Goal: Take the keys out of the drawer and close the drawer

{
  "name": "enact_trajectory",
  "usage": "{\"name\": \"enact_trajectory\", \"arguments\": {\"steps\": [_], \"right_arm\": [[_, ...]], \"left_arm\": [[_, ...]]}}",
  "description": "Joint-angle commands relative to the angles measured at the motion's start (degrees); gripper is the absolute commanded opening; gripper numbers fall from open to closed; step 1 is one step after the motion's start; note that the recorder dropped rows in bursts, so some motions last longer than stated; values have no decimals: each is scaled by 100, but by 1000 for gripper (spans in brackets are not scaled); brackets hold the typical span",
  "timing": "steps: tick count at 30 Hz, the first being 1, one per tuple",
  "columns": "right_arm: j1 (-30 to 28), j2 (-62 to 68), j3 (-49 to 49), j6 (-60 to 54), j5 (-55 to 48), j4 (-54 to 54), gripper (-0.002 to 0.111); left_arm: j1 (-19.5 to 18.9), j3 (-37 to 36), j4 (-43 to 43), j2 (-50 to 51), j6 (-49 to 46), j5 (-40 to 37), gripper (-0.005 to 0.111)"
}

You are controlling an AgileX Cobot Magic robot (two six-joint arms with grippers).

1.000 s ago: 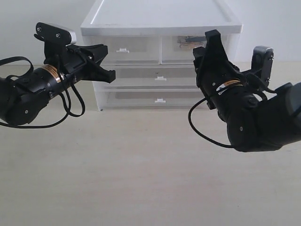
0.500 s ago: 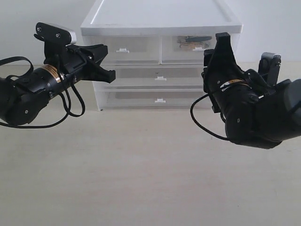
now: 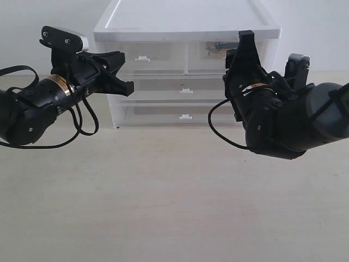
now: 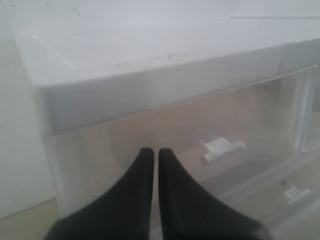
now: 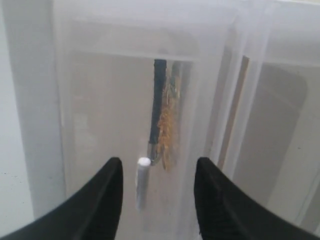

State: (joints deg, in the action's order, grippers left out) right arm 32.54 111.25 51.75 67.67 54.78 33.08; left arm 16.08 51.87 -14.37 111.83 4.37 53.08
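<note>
Keys [image 5: 162, 125] lie inside the drawer [image 3: 203, 59], seen dimly through its translucent front. A black strap and brass-coloured bits can be made out, but finer detail is blurred. The drawer is the upper right one of the white drawer unit [image 3: 185, 22], which stands at 12 o'clock on the table [image 3: 163, 207] in the exterior view. Its front looks flush with the twin drawer [image 3: 158, 54] at its 9 o'clock. The tab handle [image 5: 142, 182] sits between the fingers of the right gripper [image 5: 158, 167], nearer one finger, with contact not evident. The jaws are well apart and hold nothing. The left gripper [image 4: 152, 152] is at 10 o'clock, facing the twin drawer, with its fingers almost together and nothing between them.
</note>
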Motion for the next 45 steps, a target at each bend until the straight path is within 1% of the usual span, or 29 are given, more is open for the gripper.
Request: {"name": "enact_trajectory", "arguments": {"steps": [1,8,13,14,16,17,18,21,31,42,45], "right_arm": [[1,68,163,-85,24,-44,40],[1,80,381,-533,25,85,40],[1,80,381,-558,16,231,40],[1,80,381,-641,16,234,35],[1,80,381,-772,16,244,16],[1,80,381,-897,16,244,5],[1,80,381,-983,16,244,0],[1,80,355,-1165,29,244,0],[13,19,24,-1132,116,-183,0],[13,-344,-444,-1098,161,-361,0],[133,-408,-502,-1083,187,-362,0]], "left_arm": [[-10,37,22,52,32,-3,4],[-10,37,22,52,32,-3,4],[-10,37,22,52,32,-3,4],[-10,37,22,52,32,-3,4],[-10,37,22,52,32,-3,4],[-10,37,22,52,32,-3,4],[-10,37,22,52,32,-3,4],[-10,37,22,52,32,-3,4],[-10,37,22,52,32,-3,4],[-10,37,22,52,32,-3,4],[-10,37,22,52,32,-3,4]]}}
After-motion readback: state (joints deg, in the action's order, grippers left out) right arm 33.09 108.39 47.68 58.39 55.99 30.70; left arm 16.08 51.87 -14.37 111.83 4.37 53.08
